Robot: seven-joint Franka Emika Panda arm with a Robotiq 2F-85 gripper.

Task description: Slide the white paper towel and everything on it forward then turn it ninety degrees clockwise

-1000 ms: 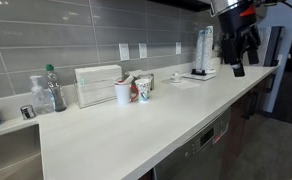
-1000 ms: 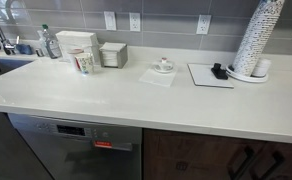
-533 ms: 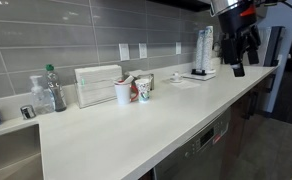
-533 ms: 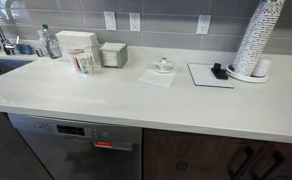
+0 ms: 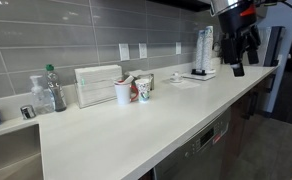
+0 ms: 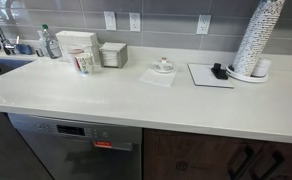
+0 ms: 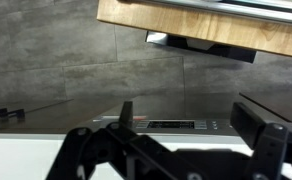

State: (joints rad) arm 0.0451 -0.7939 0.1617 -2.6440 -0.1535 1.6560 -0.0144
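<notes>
Gripper (image 5: pixel 237 68) hangs high beside the stack of cups (image 5: pixel 204 48), jaws spread wide and holding nothing, apparently a standby pose clear of every object. The paper towel (image 6: pixel 158 77) lies flat near the stack of cups with the small cup (image 6: pixel 164 66) standing on it, so a push on the sheet should carry both. Print on the paper cup (image 6: pixel 83 63), well apart from the stack, is too small to read.

Pale white bench (image 6: pixel 136 100) shown against a grey tiled wall (image 6: pixel 166 20). A stack of folded white paper towels is seen between a clear green-capped bottle (image 6: pixel 50 42) and a small grey metal box (image 6: pixel 113 54). A white mug with a red handle and a printed paper cup (image 6: pixel 83 62) are set before it. A tall stack of cups (image 6: pixel 256 35) is borne on a white base (image 6: pixel 248 73). A steel-fronted dishwasher (image 6: pixel 76 140) is fitted below.
</notes>
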